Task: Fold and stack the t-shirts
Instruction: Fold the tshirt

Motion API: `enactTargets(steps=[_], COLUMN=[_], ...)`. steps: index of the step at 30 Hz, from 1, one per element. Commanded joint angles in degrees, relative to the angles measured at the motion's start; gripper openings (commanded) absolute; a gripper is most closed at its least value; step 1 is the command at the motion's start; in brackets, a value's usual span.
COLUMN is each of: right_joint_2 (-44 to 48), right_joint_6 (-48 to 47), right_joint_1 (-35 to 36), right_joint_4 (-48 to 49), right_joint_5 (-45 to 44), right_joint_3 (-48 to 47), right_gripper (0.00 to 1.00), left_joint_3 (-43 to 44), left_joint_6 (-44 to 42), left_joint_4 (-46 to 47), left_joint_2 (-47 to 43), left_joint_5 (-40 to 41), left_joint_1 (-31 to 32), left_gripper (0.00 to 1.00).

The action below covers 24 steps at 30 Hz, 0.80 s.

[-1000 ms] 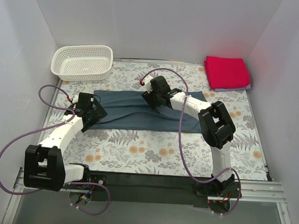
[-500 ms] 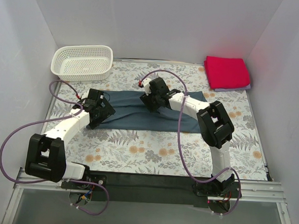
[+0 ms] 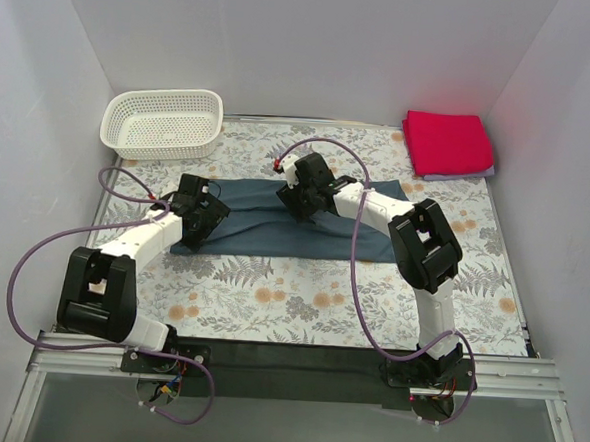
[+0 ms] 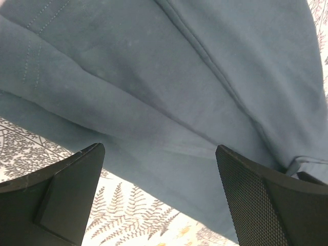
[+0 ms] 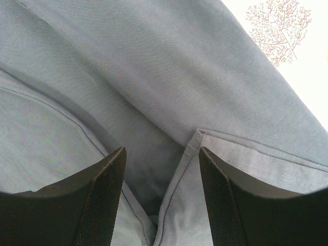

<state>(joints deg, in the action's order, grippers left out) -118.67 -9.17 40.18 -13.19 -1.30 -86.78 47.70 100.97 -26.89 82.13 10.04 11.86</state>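
The slate blue-grey t-shirt (image 3: pixel 260 227) lies on the table as a long flat band with lengthwise folds. My left gripper (image 3: pixel 203 218) hovers over its left end, open; the left wrist view shows the shirt's near edge (image 4: pixel 154 77) running between the wide-spread fingers (image 4: pixel 66 189). My right gripper (image 3: pixel 304 197) sits over the shirt's upper middle, open, its jaws either side of a stitched hem (image 5: pixel 192 148) with nothing pinched. A folded red t-shirt (image 3: pixel 447 140) rests on a folded lavender one (image 3: pixel 465 175) at the back right.
A white lattice basket (image 3: pixel 164 121) stands at the back left. The table wears a floral cloth (image 3: pixel 320 298). White walls close in on the left, back and right. Purple cables loop from both arms.
My left arm has swung forward and right, carrying its gripper a little further over the shirt's left end, and its jaws narrowed slightly. The right arm has barely moved.
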Motion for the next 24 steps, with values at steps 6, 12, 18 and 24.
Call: enactTargets(steps=[6, 12, 18, 24], right_joint_2=[0.1, 0.3, 0.5, 1.2], right_joint_6=[0.5, 0.5, 0.5, 0.6], right_joint_1=[-0.5, -0.5, -0.7, -1.0], right_joint_4=[0.8, 0.9, 1.1, 1.5], right_joint_5=[0.7, 0.5, 0.4, 0.3], right_joint_3=[0.6, 0.9, 1.7, 2.5], right_gripper=[0.56, 0.56, 0.55, 0.56], left_joint_3=[-1.2, -2.1, -0.5, 2.6], left_joint_6=[4.5, 4.6, 3.1, 1.5], left_joint_4=[2.3, 2.5, 2.7, 2.7], left_joint_2=[1.9, 2.5, 3.0, 6.3], left_joint_5=[2.2, 4.3, 7.9, 10.5], left_joint_1=[0.3, 0.3, 0.3, 0.1], left_gripper=[0.84, 0.83, 0.83, 0.83])
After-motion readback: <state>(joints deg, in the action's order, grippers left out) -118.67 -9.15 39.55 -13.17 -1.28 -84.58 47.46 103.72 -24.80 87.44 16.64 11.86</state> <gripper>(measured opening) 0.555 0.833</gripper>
